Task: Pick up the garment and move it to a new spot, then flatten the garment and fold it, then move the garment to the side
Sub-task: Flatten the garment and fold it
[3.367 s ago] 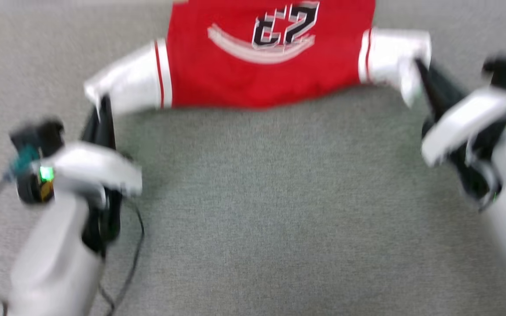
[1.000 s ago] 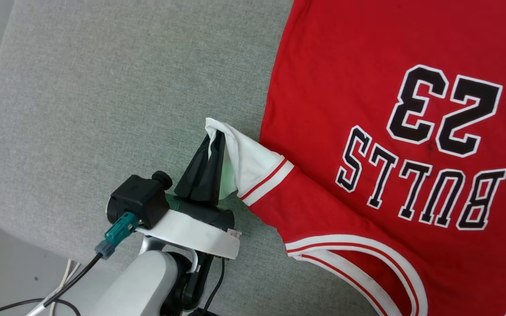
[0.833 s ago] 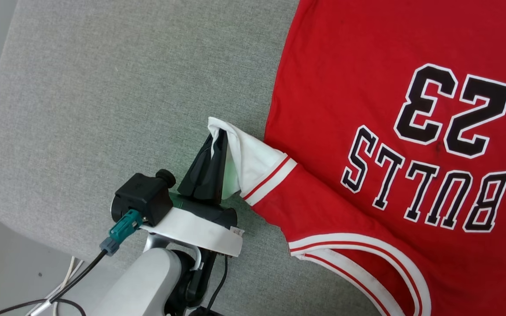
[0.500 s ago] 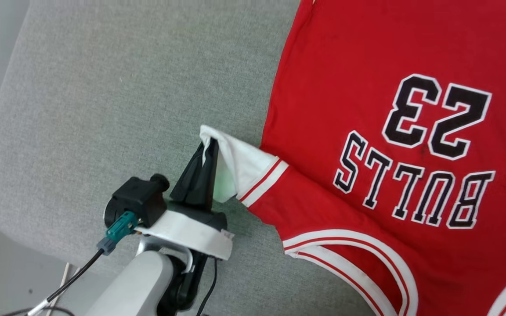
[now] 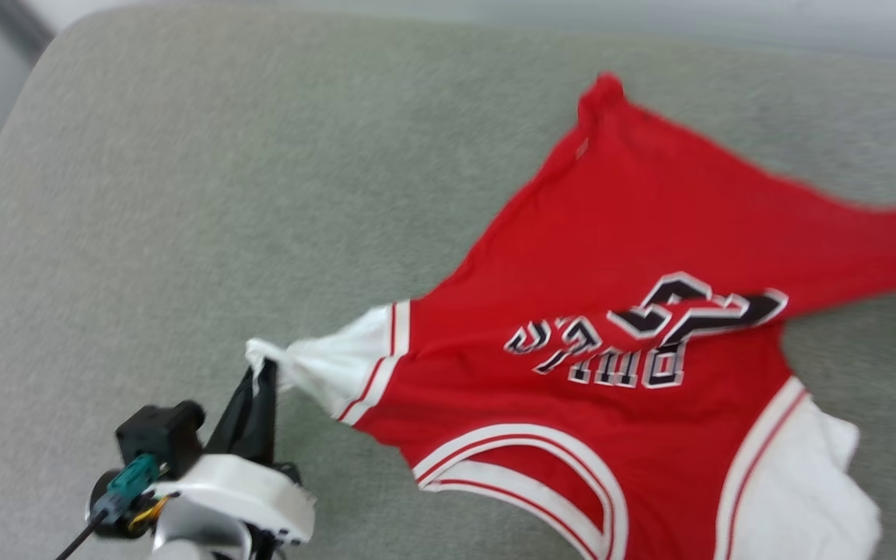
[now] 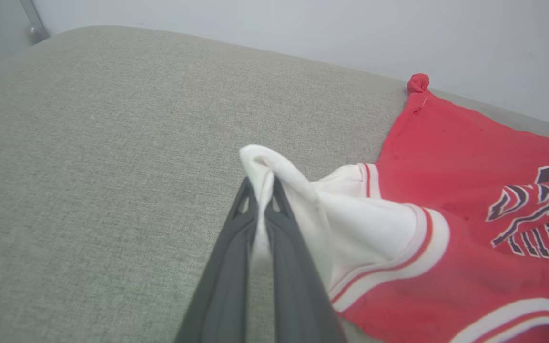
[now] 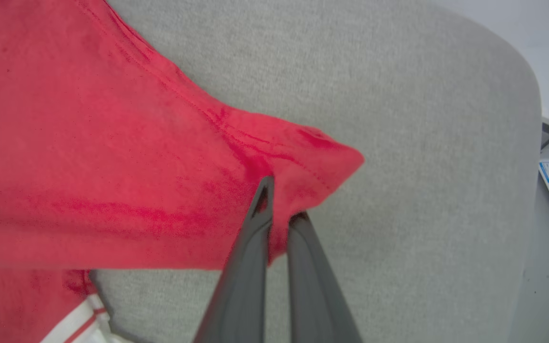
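The left gripper (image 6: 261,190), at seven o'clock in the head view, is pinching the white sleeve tip of the garment (image 5: 588,257), which is lying lettering-up on the grey cushion (image 5: 168,202), spreading from centre toward three o'clock. The right gripper (image 7: 280,202) is clamping a red corner. Flattening well is calling for even, opposed pulling, low over the cushion, before letting go.
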Controlling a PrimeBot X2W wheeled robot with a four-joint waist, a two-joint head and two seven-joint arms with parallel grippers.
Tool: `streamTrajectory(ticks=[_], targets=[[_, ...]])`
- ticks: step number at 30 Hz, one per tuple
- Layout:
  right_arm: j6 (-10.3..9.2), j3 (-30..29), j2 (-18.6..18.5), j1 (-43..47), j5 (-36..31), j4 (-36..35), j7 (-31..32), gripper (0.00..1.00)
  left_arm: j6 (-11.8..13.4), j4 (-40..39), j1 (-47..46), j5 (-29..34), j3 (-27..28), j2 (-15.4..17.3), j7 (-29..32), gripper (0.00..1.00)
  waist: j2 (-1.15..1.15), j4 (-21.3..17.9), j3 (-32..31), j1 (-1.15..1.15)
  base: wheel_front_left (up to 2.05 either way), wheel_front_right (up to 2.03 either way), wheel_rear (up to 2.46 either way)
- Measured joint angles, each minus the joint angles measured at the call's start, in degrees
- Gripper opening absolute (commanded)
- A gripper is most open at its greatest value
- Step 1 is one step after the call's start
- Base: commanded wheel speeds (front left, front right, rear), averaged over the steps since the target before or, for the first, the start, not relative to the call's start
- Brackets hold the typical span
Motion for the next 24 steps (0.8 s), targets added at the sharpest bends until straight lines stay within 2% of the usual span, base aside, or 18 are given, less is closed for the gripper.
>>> streamTrajectory(ticks=[4,7,12,15,16,17,20,24], targets=[[-0.01,-2.58,-0.05,13.18,0.81,-6.28,1.79,0.0,2.33,-1.72,3.91,-0.92,1.57,2.27,1.45,0.0,0.0,-3.87,-3.49,0.0,0.0,0.0,0.0],[0.0,-5.68,1.4,24.24,1.24,-10.38,3.48,0.0,3.52,-2.66,6.41,-1.78,2.43,3.3,2.36,0.0,0.0,-6.67,-5.74,0.0,0.0,0.0,0.0],[-0.01,-10.61,8.18,40.28,0.74,-15.43,5.58,0.0,4.69,-3.78,9.42,-3.23,3.32,4.36,3.69,0.0,0.0,-10.54,-8.8,0.0,0.0,0.0,0.0],[-0.01,-12.47,13.19,46.56,0.6,-16.73,6.12,0.0,5.01,-4.28,10.15,-3.63,3.3,4.65,4.53,0.0,0.0,-12.19,-10.19,-0.01,0.0,0.0,0.0],[-0.01,-13.0,14.71,47.94,0.66,-16.85,6.13,0.29,5.16,-4.48,10.26,-3.71,3.3,4.67,4.81,0.0,0.0,-12.61,-10.52,-0.01,0.0,0.0,0.0],[-0.02,-13.32,16.08,48.73,0.64,-17.16,5.77,0.98,5.16,-4.61,10.44,-3.8,3.15,4.92,5.19,0.0,0.0,-12.99,-10.77,-0.01,0.0,0.0,0.0],[-0.01,-14.71,17.7,48.81,0.08,-19.11,0.91,1.0,5.24,-5.37,10.51,-3.87,3.01,5.59,6.05,0.0,0.0,-13.65,-11.22,-0.01,0.0,0.0,0.0],[-0.02,-16.74,18.17,45.93,-1.01,-20.95,-10.47,1.0,5.52,-6.17,10.45,-3.6,2.82,6.41,7.08,0.0,0.0,-13.63,-11.34,0.0,0.0,0.0,0.0]])
